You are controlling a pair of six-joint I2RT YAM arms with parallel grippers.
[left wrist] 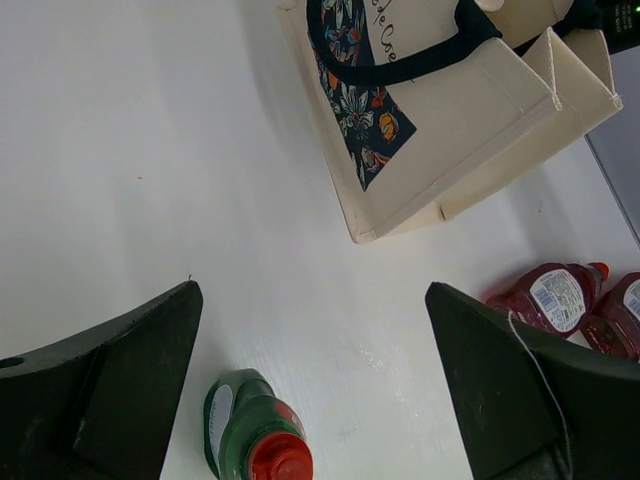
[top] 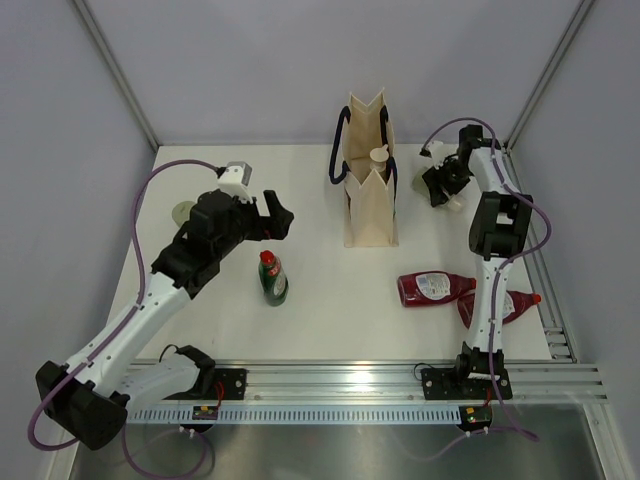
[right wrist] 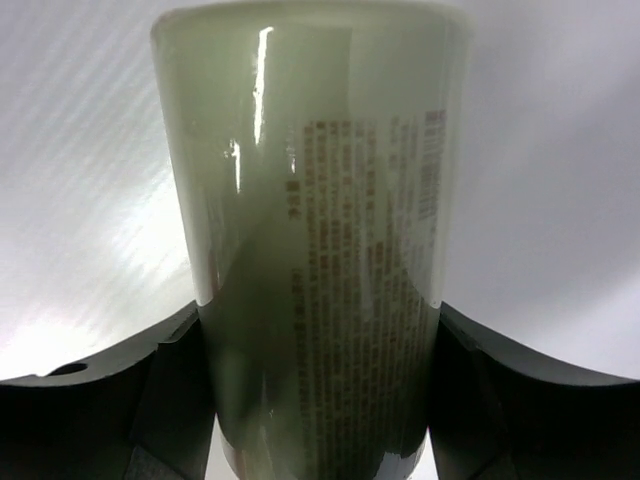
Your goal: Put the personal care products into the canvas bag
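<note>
The canvas bag (top: 366,205) stands upright at the table's back middle, with navy handles and a beige bottle (top: 378,160) sticking up inside. My right gripper (top: 441,186) is right of the bag, shut on an olive-grey bottle (right wrist: 320,230) that fills the right wrist view between both fingers (right wrist: 95,410). My left gripper (top: 276,215) is open and empty, left of the bag and above the dark green bottle with a red cap (top: 272,279), which also shows in the left wrist view (left wrist: 255,432). Two dark red bottles (top: 432,287) (top: 506,306) lie at the front right. Another olive-grey bottle (top: 184,212) is partly hidden behind the left arm.
The left wrist view shows the bag's floral navy print (left wrist: 360,95) and both red bottles (left wrist: 548,297). A metal rail (top: 400,385) runs along the near edge. Grey enclosure walls stand close on the left, back and right.
</note>
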